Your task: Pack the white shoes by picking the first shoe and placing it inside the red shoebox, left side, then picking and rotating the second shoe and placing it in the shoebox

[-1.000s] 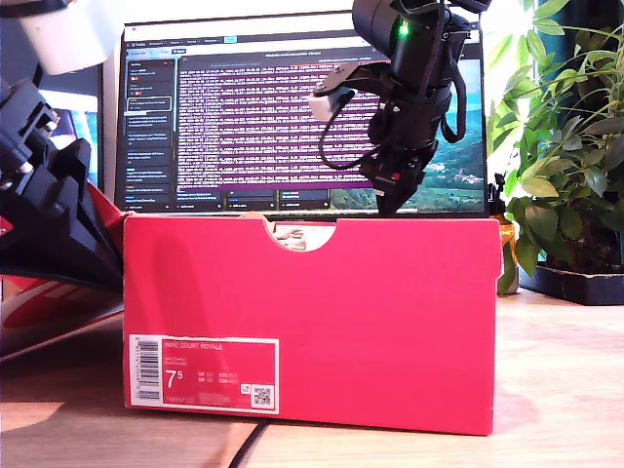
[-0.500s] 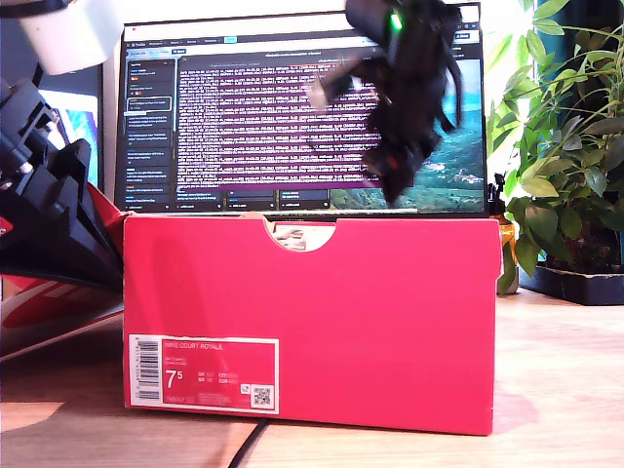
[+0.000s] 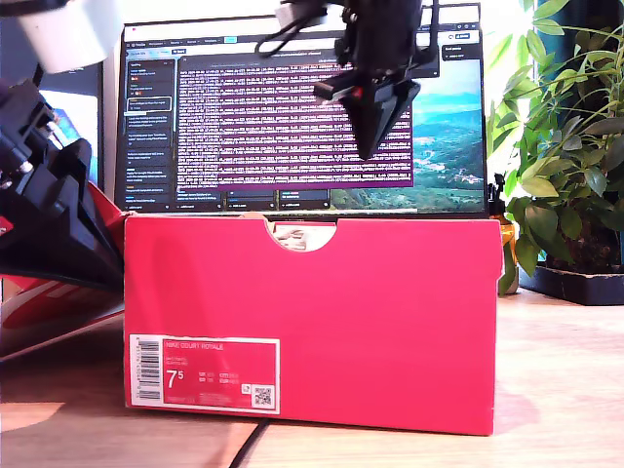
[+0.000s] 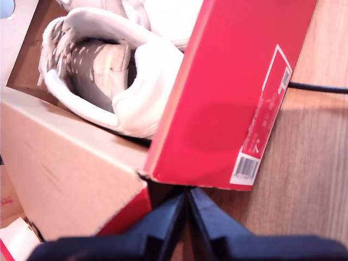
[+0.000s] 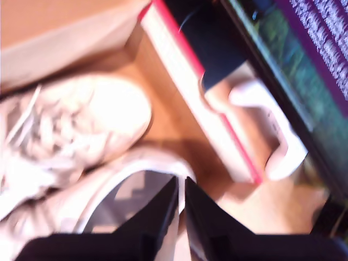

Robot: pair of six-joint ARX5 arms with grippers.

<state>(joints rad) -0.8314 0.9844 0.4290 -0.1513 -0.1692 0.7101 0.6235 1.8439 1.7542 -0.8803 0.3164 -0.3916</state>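
The red shoebox (image 3: 390, 322) stands in the middle of the exterior view, label facing the camera. A bit of white shoe (image 3: 292, 237) shows through its notch. In the second wrist view both white shoes lie inside the box (image 5: 179, 76): one toe (image 5: 92, 119) and one heel opening (image 5: 125, 190) side by side. My second gripper (image 3: 370, 146) hangs shut and empty high above the box, its tips (image 5: 181, 187) together. My first gripper (image 4: 187, 196) is shut and empty beside the box's corner (image 4: 234, 81), at the exterior view's left (image 3: 97, 263). A shoe's heel (image 4: 109, 70) shows there.
A monitor (image 3: 244, 117) stands close behind the box, its white foot (image 5: 272, 136) just past the box wall. A potted plant (image 3: 565, 146) fills the exterior view's right. A black cable (image 3: 249, 444) runs under the box front. The red lid (image 3: 39, 302) lies at the exterior view's left.
My second gripper has risen from just above the box rim and swung a little toward the exterior view's left, turning as it went. The first arm and the box have not moved.
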